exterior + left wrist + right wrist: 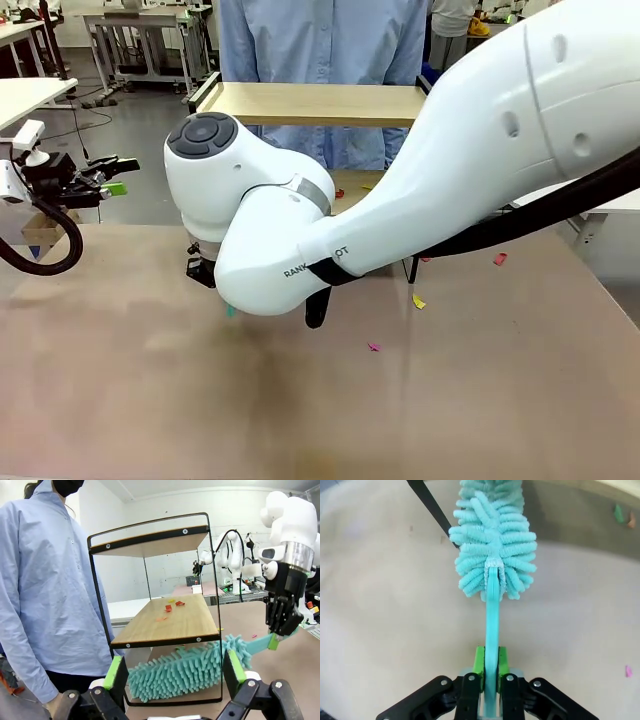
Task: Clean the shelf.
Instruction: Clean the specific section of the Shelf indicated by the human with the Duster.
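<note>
The shelf (175,625) stands upright in the left wrist view, with several red and orange scraps (168,608) on its lower wood board. Its top board (310,103) shows in the front view, just in front of the person. A teal fluffy duster (180,672) lies under the lower board, inside the black frame. My right gripper (281,630) is shut on the duster's handle (491,625), green pads pressed to both sides. My left gripper (120,175) hangs open at the table's left edge, facing the shelf, and holds nothing.
A person in a light blue shirt (45,595) stands right behind the shelf. Small paper scraps lie on the brown tabletop: yellow (418,301), pink (374,347), red (500,259). My right arm (420,190) crosses the middle of the table.
</note>
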You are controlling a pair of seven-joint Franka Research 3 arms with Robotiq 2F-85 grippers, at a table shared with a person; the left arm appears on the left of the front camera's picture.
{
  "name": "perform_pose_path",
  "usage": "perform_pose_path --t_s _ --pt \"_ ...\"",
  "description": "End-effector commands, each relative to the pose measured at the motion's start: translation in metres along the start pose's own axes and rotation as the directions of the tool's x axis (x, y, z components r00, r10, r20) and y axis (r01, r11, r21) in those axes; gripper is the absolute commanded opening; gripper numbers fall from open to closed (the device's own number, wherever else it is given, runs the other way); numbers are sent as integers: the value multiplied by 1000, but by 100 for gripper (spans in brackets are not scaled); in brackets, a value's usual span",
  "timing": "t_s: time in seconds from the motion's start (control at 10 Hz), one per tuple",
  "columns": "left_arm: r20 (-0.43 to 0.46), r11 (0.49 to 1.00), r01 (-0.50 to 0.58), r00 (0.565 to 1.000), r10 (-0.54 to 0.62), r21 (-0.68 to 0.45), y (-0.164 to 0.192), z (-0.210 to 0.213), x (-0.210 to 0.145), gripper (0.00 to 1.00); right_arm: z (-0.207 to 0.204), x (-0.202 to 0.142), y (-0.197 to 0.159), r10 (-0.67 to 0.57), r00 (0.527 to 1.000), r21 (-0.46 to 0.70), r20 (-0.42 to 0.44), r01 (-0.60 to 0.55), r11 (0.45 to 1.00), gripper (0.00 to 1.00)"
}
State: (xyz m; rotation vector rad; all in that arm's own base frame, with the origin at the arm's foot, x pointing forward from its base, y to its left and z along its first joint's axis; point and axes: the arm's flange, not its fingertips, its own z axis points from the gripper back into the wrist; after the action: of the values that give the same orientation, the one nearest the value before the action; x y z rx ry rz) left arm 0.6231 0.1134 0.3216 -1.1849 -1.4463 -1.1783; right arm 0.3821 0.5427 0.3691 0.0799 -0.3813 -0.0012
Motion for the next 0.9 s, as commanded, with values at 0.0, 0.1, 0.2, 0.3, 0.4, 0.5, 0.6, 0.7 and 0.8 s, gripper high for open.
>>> perform_pose_path --t_s 0.0,0.1,0.2,0.3,0.4,0.5,0.6,0.7,0.8 --pt "-2 1000 11 1000 -11 0 0 0 4 100 -10 -3 8 -65 996 2 -60 65 998 13" --pt "-2 1000 11 1000 -11 0 0 0 4 100 -15 -4 4 -40 994 40 -103 44 998 13" --pt "-2 1000 11 1000 -11 0 0 0 4 100 -9 -2 2 -17 1000 -2 -26 17 1000 13" --pt "-2 1000 11 1000 -11 0 0 0 4 100 -9 -2 2 -17 1000 -2 -26 17 1000 13" --pt "-2 1000 11 1000 -11 0 0 0 4 100 -9 -2 2 -17 1000 -2 -26 17 1000 13" --pt "-2 1000 11 1000 -11 0 0 0 4 100 -9 -2 2 -17 1000 -2 -26 17 1000 13" --pt "-2 1000 11 1000 -11 0 0 0 4 100 -14 -3 2 -34 998 1 -48 34 999 13" --pt "-2 1000 11 1000 -11 0 0 0 4 100 -5 -10 -30 -66 996 6 -62 66 998 13" --pt "-2 1000 11 1000 -11 0 0 0 4 100 3 -19 -62 -97 992 17 -85 99 995 13"
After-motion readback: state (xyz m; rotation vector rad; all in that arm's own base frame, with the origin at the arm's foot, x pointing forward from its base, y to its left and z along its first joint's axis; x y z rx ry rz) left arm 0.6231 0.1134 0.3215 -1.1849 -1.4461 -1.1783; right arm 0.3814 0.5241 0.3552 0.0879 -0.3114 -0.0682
